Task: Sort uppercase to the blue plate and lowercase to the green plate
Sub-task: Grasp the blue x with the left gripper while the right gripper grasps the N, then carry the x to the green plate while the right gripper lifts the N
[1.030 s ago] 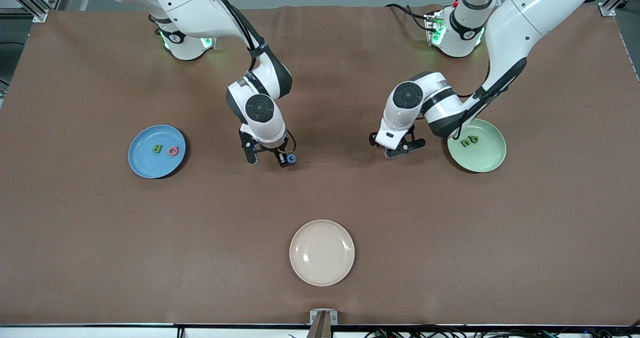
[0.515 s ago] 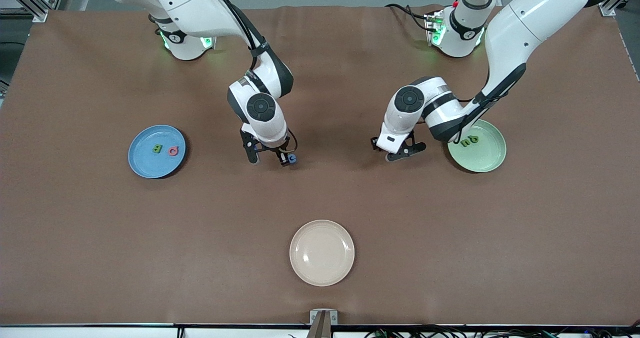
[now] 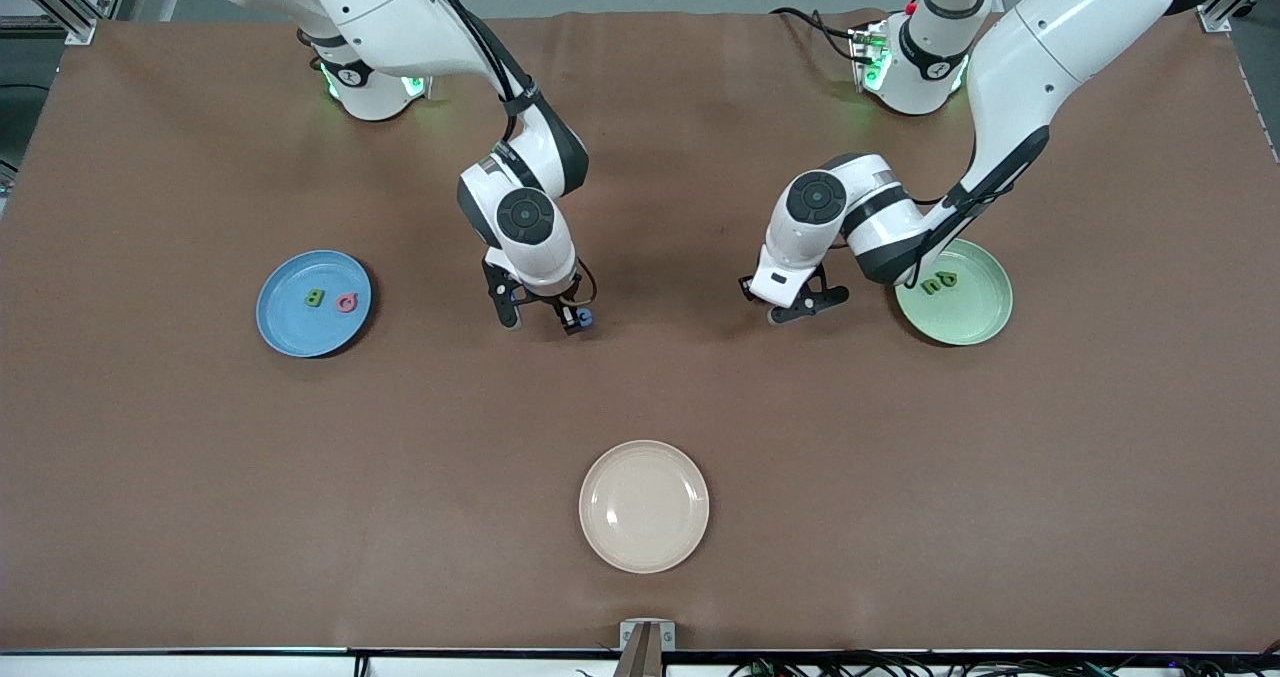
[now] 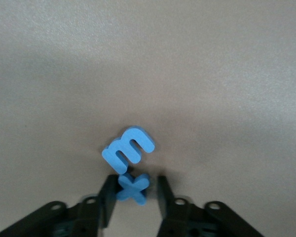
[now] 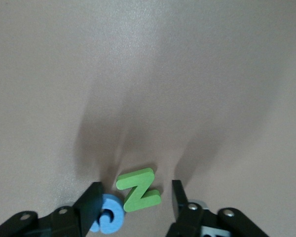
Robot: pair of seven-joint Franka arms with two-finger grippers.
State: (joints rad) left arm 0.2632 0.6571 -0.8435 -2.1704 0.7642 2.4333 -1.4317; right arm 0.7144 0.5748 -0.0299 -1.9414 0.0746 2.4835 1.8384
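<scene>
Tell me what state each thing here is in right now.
Right gripper: open, astride green N.
Left gripper: down at blue x.
Green N: flat on table, ungripped.
Blue C: flat beside N.
Blue m: touching x.
Blue plate: holds green B, pink Q.
Green plate: holds two green letters.

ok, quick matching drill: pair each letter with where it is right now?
1. green B
2. green N
3. blue x
4. green p

a. on the green plate
b. at the left gripper
c. on the blue plate
d. inside the open right gripper

Pairs: 1-c, 2-d, 3-b, 4-a
</scene>
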